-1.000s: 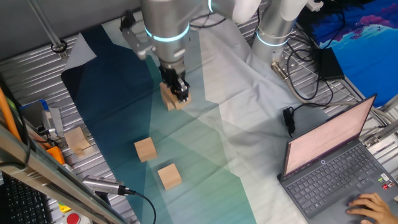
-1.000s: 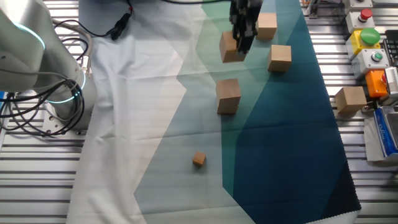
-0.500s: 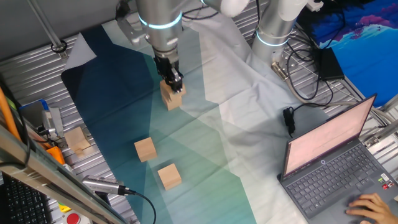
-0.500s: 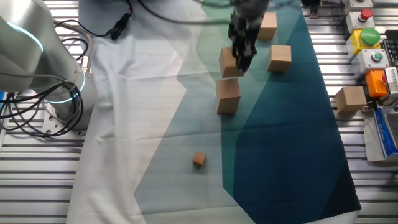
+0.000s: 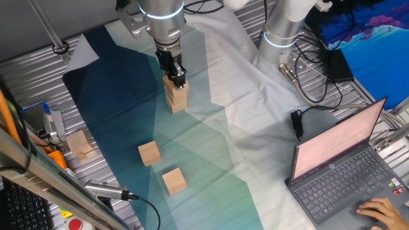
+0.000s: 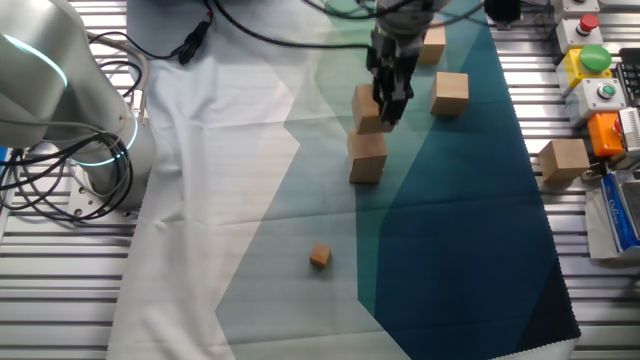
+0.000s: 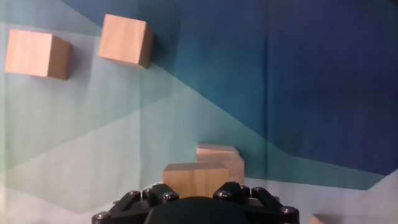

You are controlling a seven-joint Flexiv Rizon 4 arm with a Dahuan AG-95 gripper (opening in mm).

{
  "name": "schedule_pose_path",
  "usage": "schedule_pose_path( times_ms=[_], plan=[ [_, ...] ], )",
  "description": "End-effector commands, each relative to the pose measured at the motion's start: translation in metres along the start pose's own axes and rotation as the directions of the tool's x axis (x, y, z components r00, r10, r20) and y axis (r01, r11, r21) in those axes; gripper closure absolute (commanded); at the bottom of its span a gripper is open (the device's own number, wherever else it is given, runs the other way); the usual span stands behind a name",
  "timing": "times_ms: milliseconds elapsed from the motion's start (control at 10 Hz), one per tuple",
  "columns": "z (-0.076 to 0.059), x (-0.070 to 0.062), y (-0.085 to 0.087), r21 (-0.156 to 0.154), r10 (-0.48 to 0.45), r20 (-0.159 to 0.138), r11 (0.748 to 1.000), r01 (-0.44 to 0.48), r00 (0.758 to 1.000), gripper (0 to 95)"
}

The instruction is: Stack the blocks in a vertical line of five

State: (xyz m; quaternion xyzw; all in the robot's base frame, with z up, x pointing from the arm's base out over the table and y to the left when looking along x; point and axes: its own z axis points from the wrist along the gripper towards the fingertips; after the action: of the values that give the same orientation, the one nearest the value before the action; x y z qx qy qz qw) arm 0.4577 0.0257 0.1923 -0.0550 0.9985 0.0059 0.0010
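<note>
My gripper [image 5: 175, 78] is shut on a light-brown wooden block [image 5: 177, 87] and holds it right over a stack of two blocks on the cloth. The held block and the stack nearly meet, and I cannot tell whether they touch. The other fixed view shows the gripper [image 6: 386, 100], the held block [image 6: 367, 110] and the stack. In the hand view the held block [image 7: 196, 179] sits between my fingers, with the stack just beyond. Two more blocks [image 5: 149, 153] [image 5: 174, 181] lie apart on the cloth; they also show in the hand view [image 7: 37, 54] [image 7: 126, 40].
A much smaller wooden cube [image 6: 319, 257] lies on the pale cloth. A paler block [image 6: 563, 160] sits off the cloth on the slatted table near the button boxes [image 6: 592, 60]. A laptop [image 5: 345, 163] and cables [image 5: 307, 76] are on the right in one fixed view.
The gripper has carried the held block sideways, from beside the stack to directly over it. The other blocks have not moved.
</note>
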Motion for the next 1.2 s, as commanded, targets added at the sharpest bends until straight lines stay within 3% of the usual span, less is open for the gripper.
schedule_pose_path(
  times_ms=[100,1200],
  plan=[
    [0.003,-0.001,-0.006,-0.003,0.02,0.009,1.0,-0.02,1.0,95.0],
    [0.012,-0.006,-0.02,-0.006,0.03,0.035,1.0,-0.03,0.999,95.0]
  ],
)
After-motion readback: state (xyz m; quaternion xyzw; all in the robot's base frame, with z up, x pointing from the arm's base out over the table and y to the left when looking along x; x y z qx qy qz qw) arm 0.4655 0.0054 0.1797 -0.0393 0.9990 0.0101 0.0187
